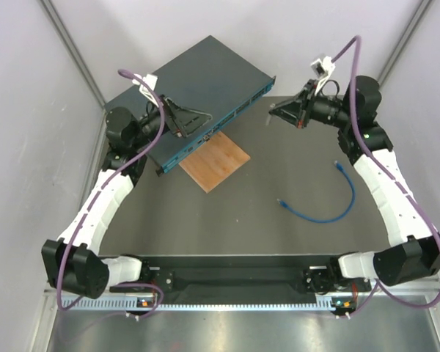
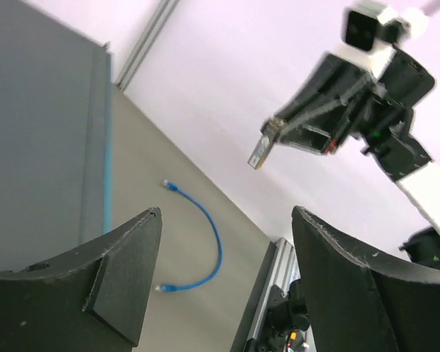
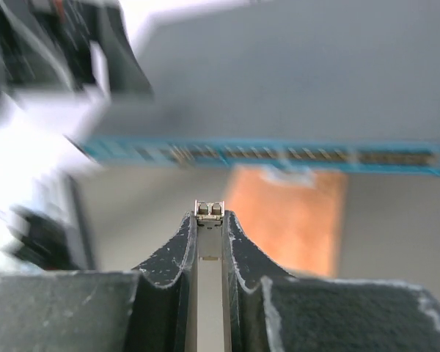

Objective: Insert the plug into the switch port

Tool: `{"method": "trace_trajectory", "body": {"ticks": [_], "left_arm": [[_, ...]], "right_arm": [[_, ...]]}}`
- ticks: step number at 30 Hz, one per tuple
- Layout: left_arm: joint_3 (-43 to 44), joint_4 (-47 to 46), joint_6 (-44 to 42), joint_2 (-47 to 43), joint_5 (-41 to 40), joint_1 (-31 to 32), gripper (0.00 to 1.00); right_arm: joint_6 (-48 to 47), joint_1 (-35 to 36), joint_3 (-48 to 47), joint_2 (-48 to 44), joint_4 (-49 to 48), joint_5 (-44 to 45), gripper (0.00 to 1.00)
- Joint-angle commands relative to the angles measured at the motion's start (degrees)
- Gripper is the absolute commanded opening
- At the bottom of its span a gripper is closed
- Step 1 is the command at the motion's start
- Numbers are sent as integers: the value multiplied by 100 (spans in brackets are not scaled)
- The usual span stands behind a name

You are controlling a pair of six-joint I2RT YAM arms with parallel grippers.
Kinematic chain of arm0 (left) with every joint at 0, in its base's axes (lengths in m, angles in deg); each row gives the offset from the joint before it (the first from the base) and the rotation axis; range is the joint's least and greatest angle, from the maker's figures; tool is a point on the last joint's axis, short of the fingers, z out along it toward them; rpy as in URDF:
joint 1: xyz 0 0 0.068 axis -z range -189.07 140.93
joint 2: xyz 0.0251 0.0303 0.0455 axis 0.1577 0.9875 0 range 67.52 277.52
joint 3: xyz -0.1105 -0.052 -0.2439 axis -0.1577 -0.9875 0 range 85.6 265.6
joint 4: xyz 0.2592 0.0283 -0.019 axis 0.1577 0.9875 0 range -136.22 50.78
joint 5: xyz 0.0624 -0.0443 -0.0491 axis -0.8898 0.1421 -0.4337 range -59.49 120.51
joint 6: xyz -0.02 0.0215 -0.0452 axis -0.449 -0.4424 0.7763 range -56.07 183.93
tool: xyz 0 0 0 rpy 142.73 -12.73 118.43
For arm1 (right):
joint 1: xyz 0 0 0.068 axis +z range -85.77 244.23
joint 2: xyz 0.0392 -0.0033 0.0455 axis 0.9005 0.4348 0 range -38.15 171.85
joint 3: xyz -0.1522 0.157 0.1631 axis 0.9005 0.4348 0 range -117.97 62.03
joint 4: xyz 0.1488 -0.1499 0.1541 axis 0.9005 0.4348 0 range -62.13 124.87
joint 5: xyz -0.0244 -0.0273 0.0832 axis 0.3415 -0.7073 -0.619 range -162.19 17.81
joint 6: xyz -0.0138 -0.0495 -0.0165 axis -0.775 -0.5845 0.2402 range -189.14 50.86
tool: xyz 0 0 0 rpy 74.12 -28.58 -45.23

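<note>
The plug (image 1: 281, 202) lies on the table (image 1: 264, 235), at the end of a blue cable (image 1: 330, 213) curled well apart from the switch (image 1: 205, 73), and neither claw is near it. The right claw (image 3: 209, 220) is closed tight on a thin grey metal piece (image 3: 209, 210), held up in the air and pointing at the switch's blue front. The left claw (image 2: 226, 220) stands wide open with nothing between its fingers, close beside the switch.

The worry from where I stand is that the right claw's hands are full. As long as it pinches that metal piece it cannot pick up the plug. If it carries the piece on toward the sockets, the wrong thing goes at the port. Most of the piece sticks out past the fingers, so a nudge against the front face could twist it or knock it loose. The switch also seems to sit partly over the wooden board (image 1: 216, 163), so a push from the front may rock or slide it, with the open left claw doing nothing to steady it.

Much is unclear. In the right wrist view the row of sockets is a blur, so I cannot tell which port lines up. From above, the left claw covers part of the front face, but it does not touch the box. The plug is too small to show which way its clip faces.
</note>
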Motion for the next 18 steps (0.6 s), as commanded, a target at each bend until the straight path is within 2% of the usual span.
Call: {"method": "trace_trajectory", "body": {"ticks": [1,3,4,5,7,13,18], "left_arm": [[9,-835,-60,-439,105,295,77],[88,-204,-1386,-615,-456,716,76],[132,478,-1904,-720,-693,892,75],[211,737,-2814,-747,-974,1198,74],[229,1169,-3340,-765,-1318,1385,72],[361,1935,-5131,-669,-2171,2306,72],[581,2436,-5890,-493,-2856,2747,70]], "right_arm": [[2923,187,-20,226,-1980,-177,0],[3435,346,84,280,-2190,78,0],[3959,398,198,254,-2539,183,0],[4208,530,330,228,-2734,367,0],[4665,671,612,184,-3016,517,0],[5107,1242,973,131,-3246,939,0],[5230,1506,1026,148,-3361,984,0]]}}
